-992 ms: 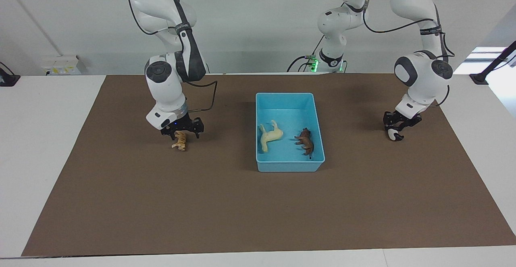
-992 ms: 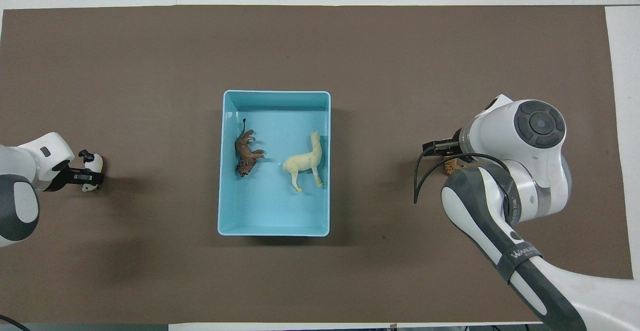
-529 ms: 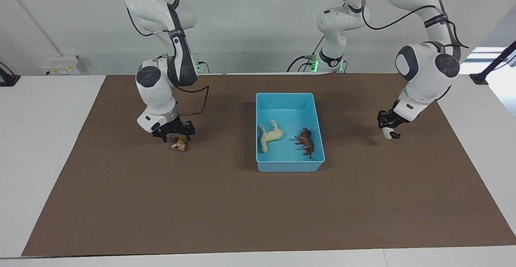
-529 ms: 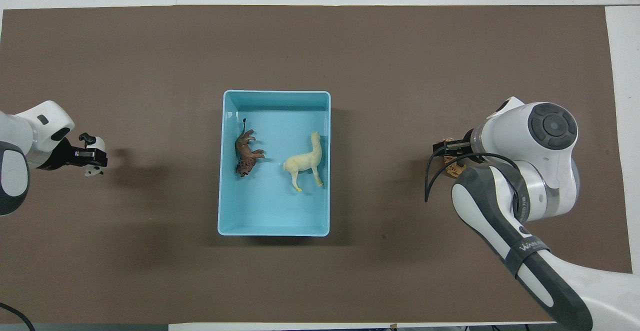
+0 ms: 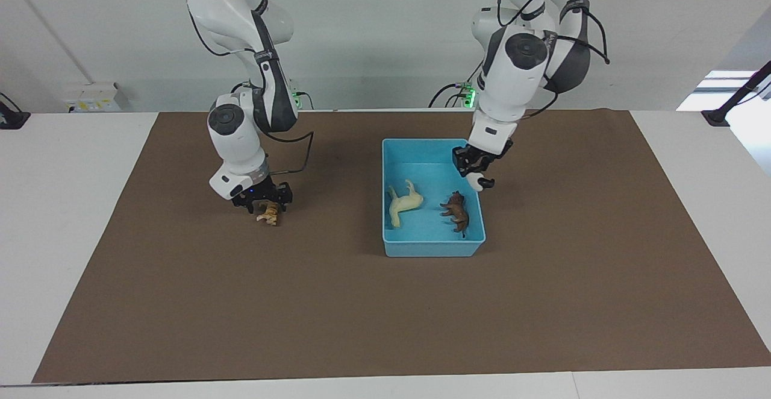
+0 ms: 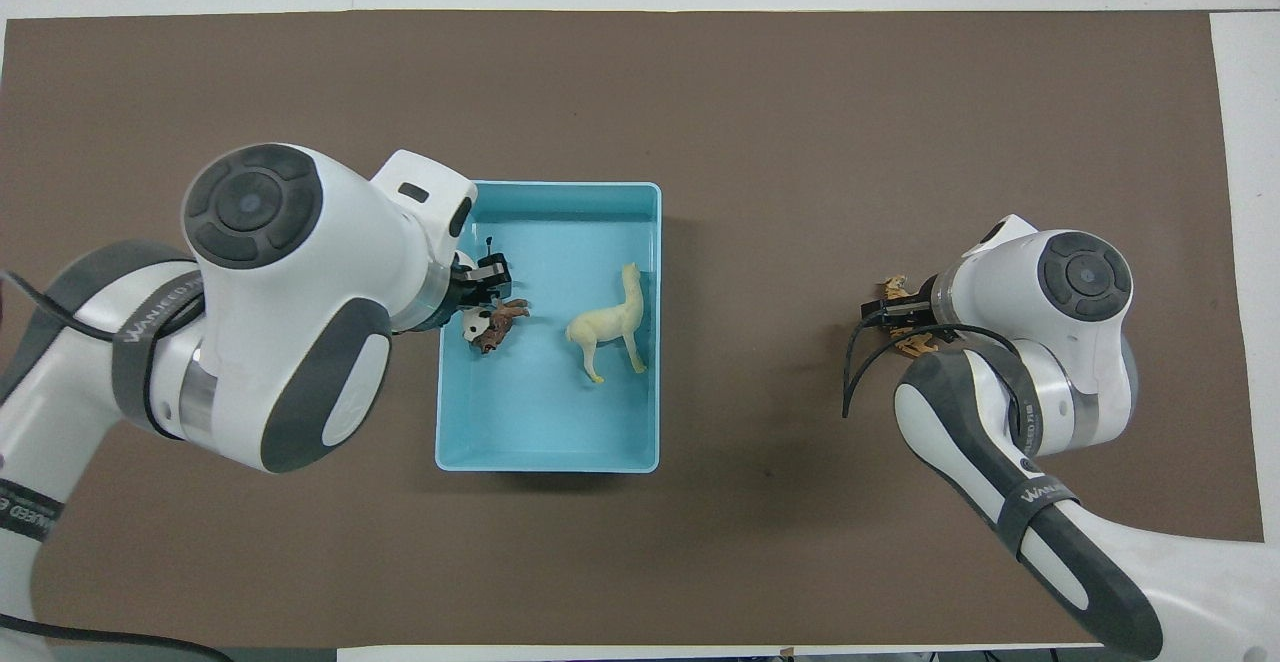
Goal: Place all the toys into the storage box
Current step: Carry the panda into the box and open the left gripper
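Note:
The light blue storage box [image 5: 433, 248] [image 6: 548, 462] sits mid-table. In it lie the cream horse [image 5: 402, 205] [image 6: 608, 322] and the brown lion [image 5: 456, 211] [image 6: 500, 327]. My left gripper [image 5: 474, 173] [image 6: 487, 287] is shut on the black-and-white panda [image 5: 480, 183] [image 6: 476, 322] and holds it in the air over the box, above the lion at the wall toward the left arm's end. My right gripper [image 5: 263, 201] [image 6: 897, 307] is low over the orange tiger [image 5: 268, 213] [image 6: 915, 344], which lies on the mat toward the right arm's end and shows on both sides of it.
A brown mat [image 5: 361, 314] covers most of the white table. The left arm's large white joint [image 6: 290, 292] hides the mat beside the box in the overhead view. A black mount [image 5: 12, 120] sits at the table's corner.
My left gripper lifted the panda off the mat at the left arm's end and carried it over the box. My right gripper stayed at the tiger, shifting slightly and sinking lower.

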